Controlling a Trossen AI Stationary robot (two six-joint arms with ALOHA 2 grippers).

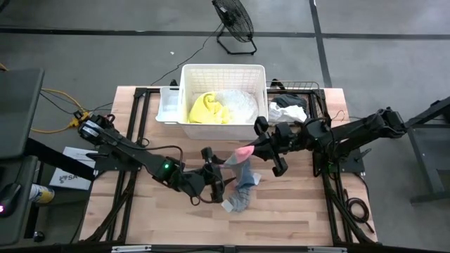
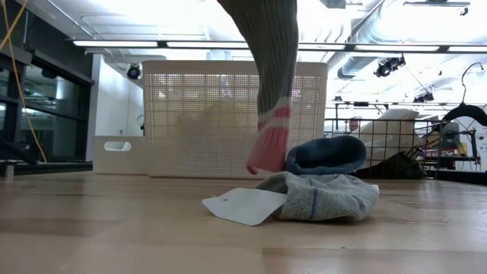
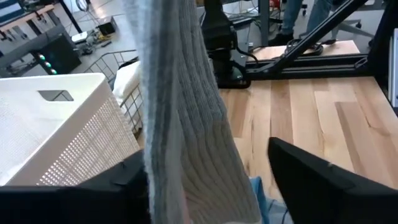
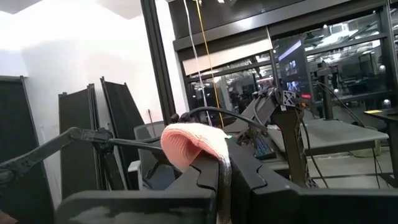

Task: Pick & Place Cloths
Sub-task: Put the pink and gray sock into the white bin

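A long grey ribbed sock (image 2: pixel 275 53) with pink parts hangs from my right gripper (image 1: pixel 252 151), which is shut on it above the table's middle. Its lower pink end (image 2: pixel 266 152) comes down beside a blue cloth (image 2: pixel 327 154). Whether that end touches the table, I cannot tell. My left gripper (image 3: pixel 205 152) is open, with a finger on each side of the hanging sock (image 3: pixel 186 124). Whether either finger touches it, I cannot tell. Under the sock, a grey-blue cloth (image 2: pixel 327 196) lies bunched in a low heap on the table, with a white tag (image 2: pixel 243 205) sticking out. My right gripper pinches the sock between its two fingers, just below a pink part (image 4: pixel 193 140) that bulges out over the fingertips. The fingers come from the table's right, about level and tipped slightly up. The grey length (image 4: pixel 224 180) drops straight down from between the fingers and hangs slack.
The white slatted basket (image 1: pixel 223 69) stands at the table's far edge, with a yellow cloth (image 1: pixel 207 109) and a white cloth (image 1: pixel 240 104) in it. To its right, a black wire basket (image 1: pixel 299 88) holds white and black cloths (image 1: pixel 288 111). Bare wood lies along the near edge.
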